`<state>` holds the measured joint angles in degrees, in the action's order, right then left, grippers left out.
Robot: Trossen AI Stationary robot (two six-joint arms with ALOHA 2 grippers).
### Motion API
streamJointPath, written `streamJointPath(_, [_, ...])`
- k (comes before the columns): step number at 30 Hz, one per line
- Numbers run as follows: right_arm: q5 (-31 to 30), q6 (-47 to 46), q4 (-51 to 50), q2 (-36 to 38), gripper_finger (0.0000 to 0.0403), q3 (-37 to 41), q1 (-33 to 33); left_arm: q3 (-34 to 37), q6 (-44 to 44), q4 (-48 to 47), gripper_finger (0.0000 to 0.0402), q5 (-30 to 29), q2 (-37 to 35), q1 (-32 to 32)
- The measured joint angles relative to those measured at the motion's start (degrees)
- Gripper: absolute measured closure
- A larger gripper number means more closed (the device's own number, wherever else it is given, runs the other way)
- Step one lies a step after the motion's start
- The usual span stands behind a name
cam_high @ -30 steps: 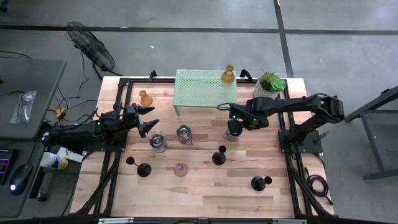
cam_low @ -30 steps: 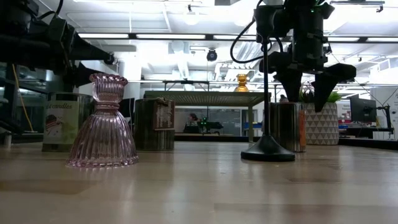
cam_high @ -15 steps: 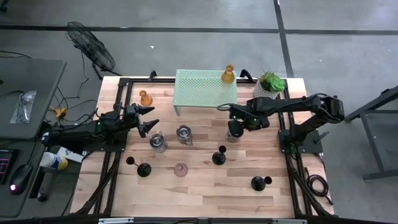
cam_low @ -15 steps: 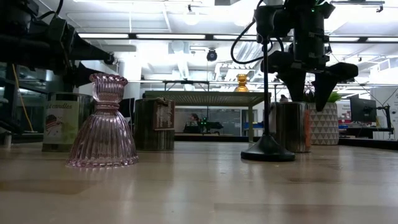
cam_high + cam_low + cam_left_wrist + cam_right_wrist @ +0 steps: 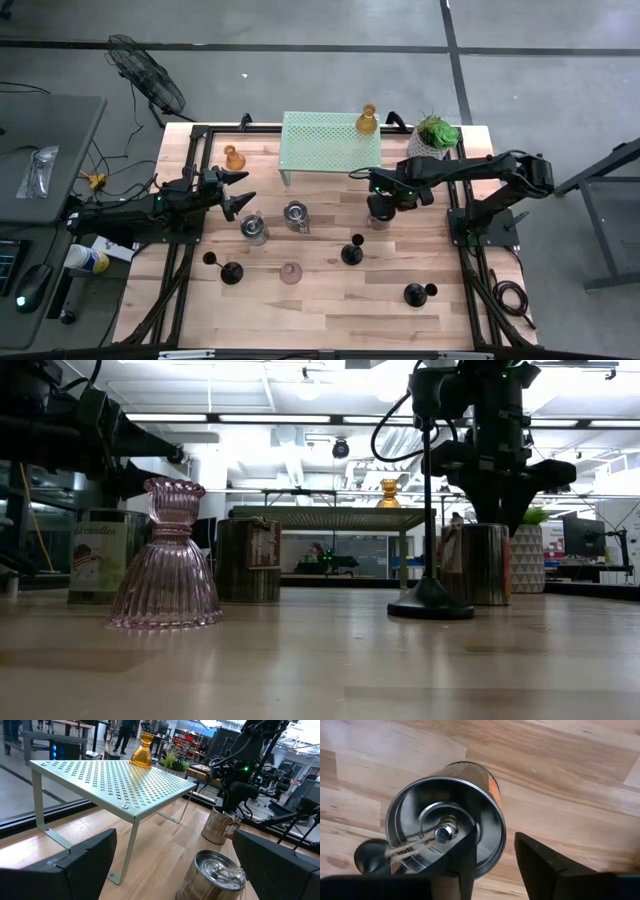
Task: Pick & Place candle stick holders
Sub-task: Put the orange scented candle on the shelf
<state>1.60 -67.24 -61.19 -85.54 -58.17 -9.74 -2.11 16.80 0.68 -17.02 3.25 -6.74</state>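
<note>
A silver metal cup (image 5: 445, 820) stands on the table right of centre (image 5: 378, 212), and shows tilted in the left wrist view (image 5: 218, 826). My right gripper (image 5: 495, 850) points down over it (image 5: 380, 203), closing on its wall. My left gripper (image 5: 240, 190) waits open and level at the table's left. Two more silver cups (image 5: 254, 229) (image 5: 296, 215) stand before it. Also on the table are a pink glass holder (image 5: 290, 272), an amber one (image 5: 234, 157) and black sticks (image 5: 228, 270) (image 5: 352, 251) (image 5: 418, 293). My right gripper has one finger (image 5: 465, 855) inside the silver cup and the other (image 5: 535, 855) outside it. The cup's wall at the rim (image 5: 499, 837) lies between them. The fingers come from above, pointing down. The cup's base rests on the table (image 5: 480, 600).
A pale green perforated rack (image 5: 330, 142) stands at the far middle with an amber glass holder (image 5: 367, 120) on its right end. A green plant in a white pot (image 5: 435, 133) stands at the far right. Black frame rails run along both table sides.
My right gripper's fingers have drawn closer together about the silver cup's wall, without the hand shifting. The cup has shifted a little on the table.
</note>
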Motion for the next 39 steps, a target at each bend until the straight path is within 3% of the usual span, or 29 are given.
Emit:
streamJointPath(32, [-0.3,0.0,0.1,0.0,0.0395,0.1,0.0,0.0,0.0,0.0,0.0011,0.0,0.0,0.0])
streamJointPath(39, [-0.2,0.9,0.2,0.0,0.0398,0.1,0.0,0.0,0.0,0.0,0.0011,0.0,0.0,0.0])
